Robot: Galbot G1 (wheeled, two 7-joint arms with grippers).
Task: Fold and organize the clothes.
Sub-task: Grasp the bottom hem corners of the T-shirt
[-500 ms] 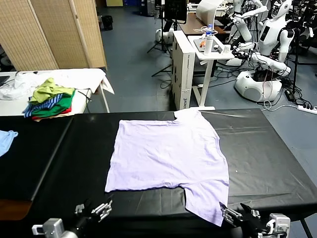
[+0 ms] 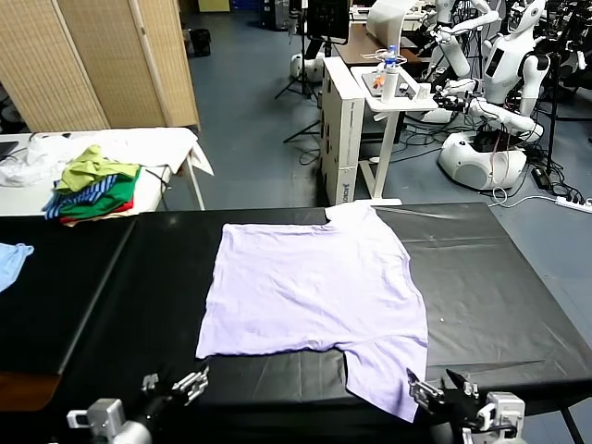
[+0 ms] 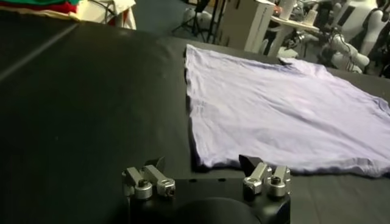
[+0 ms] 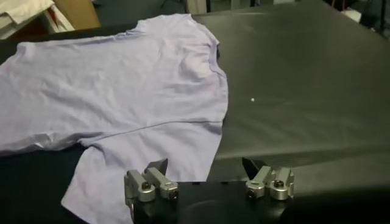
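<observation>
Evidently spread flat for folding, the T-shirt lies just ahead of left gripper and right gripper, both gaping, empty.

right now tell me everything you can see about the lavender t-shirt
The T-shirt is pale lavender, short-sleeved, of soft cotton-like cloth with light wrinkles. No print shows on the upward face. It lies spread flat and unfolded on the black table, turned sideways to the robot: one sleeve points to the far edge, the other reaches the near edge. Only the table touches it. The open left gripper and open right gripper hover at the near edge, the right one just beside the near sleeve, not gripping it.
</observation>
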